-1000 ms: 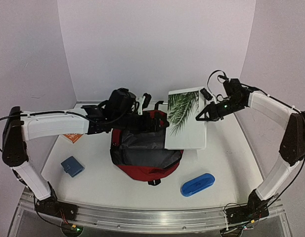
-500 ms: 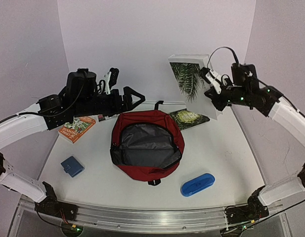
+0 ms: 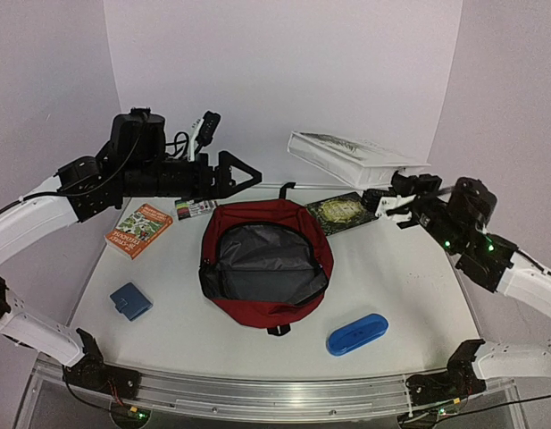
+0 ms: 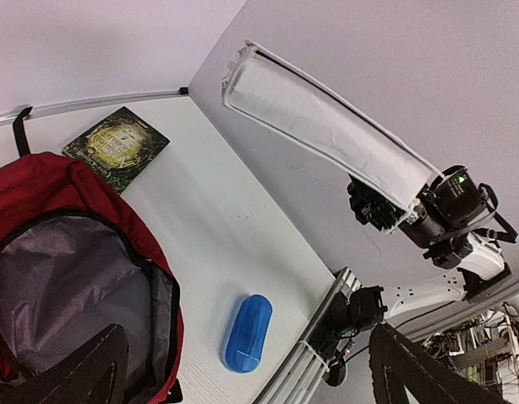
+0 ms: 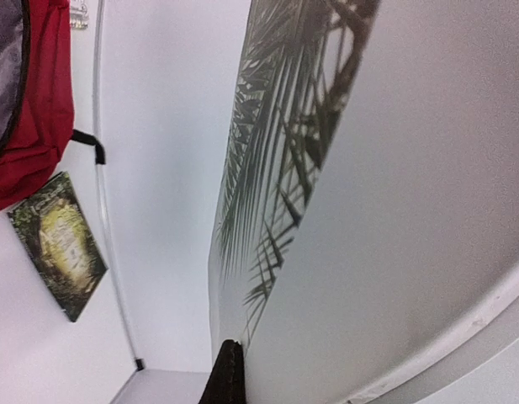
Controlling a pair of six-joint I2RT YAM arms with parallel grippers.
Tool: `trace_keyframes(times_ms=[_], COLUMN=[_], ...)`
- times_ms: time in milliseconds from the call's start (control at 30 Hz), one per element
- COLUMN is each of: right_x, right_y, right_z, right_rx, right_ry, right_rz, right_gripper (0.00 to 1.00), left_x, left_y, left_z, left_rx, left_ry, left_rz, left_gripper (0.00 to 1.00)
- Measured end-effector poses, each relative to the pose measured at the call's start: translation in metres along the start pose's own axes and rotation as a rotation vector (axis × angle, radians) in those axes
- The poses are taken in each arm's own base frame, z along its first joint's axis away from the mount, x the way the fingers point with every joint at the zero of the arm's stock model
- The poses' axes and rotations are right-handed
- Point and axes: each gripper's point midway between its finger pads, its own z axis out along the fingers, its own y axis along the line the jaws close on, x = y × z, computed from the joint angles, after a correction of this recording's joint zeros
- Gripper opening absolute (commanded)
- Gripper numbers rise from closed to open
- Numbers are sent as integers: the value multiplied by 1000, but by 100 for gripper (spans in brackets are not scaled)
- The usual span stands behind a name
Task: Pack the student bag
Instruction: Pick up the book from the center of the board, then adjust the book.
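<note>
1. Two arms show in the top view, both raised off the table (image 3: pixel 418 286).
2. Student bag (image 3: pixel 266 268): centre of the frame, lying flat on the table. The main opening gapes upward and shows grey lining. A black handle sits at its upper edge and a black buckle at its lower edge.
3. Left gripper (image 3: pixel 246 172): upper left of centre, hovering past the bag's upper left edge. Its jaws are spread wide and hold nothing. In the left wrist view its dark fingertips (image 4: pixel 91 370) sit at the bottom corners, with the bag at lower left.
4. Right gripper (image 3: pixel 396 202): right of centre, clamped tight on the right end of a white book (image 3: pixel 351 156).
5. White book: in the air, upper right of centre, lying long across the frame and tilted, with its left end higher in the frame. In the right wrist view a palm-leaf print on the cover shows at the upper middle of the picture. One dark finger (image 5: pixel 228 374) lies against the cover at the bottom edge.
6. Green book (image 3: pixel 342 212): flat on the table just off the bag's upper right edge, under the held book in the frame.
7. Orange book (image 3: pixel 138 230): flat on the table, left of the bag and apart from it.
8. Small blue square case (image 3: pixel 130 301): lower left, apart from the bag.
9. Blue oblong case (image 3: pixel 357 333): lower right of the bag, near it but not touching.
</note>
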Motion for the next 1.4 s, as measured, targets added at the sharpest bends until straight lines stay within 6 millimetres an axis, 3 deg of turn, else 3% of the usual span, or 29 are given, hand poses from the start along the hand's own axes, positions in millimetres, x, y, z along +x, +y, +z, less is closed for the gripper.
trace_keyframes(times_ms=[200, 333, 467, 733, 833, 967, 1133, 1200, 1233, 1333, 1367, 1400], right_x=[-27, -43, -55, -71, -73, -76, -78, -79, -79, -80, -79, -78], right_y=[1, 23, 37, 28, 34, 40, 41, 40, 40, 38, 38, 38], right_z=[-37, -45, -50, -58, -60, -63, -64, -64, -64, -64, -64, -63], right_rx=[175, 215, 243, 353, 355, 356, 371, 379, 384, 397, 397, 393], right_ry=[-215, -321, -392, -466, -481, -504, -520, -523, -521, -517, -514, -508], right_rz=[-228, -341, -415, -469, -481, -485, -488, -498, -506, -513, -508, -502], right_gripper=[0, 0, 0, 0, 0, 0, 1, 10, 24, 83, 95, 98], left_x=[2, 8, 24, 54, 58, 58, 53, 52, 51, 50, 50, 48], left_y=[-7, -14, -14, -7, -11, -19, -33, -36, -36, -35, -35, -35], left_z=[-5, -1, 17, 56, 67, 76, 77, 77, 77, 77, 77, 77], left_rx=[47, 114, 163, 252, 315, 397, 494, 516, 519, 530, 534, 544], left_ry=[62, 118, 205, 349, 373, 391, 393, 397, 400, 404, 401, 395], left_rz=[19, 2, -38, -149, -171, -190, -197, -205, -217, -232, -234, -232], left_gripper=[100, 100, 100, 100, 99, 78, 36, 24, 21, 12, 11, 10])
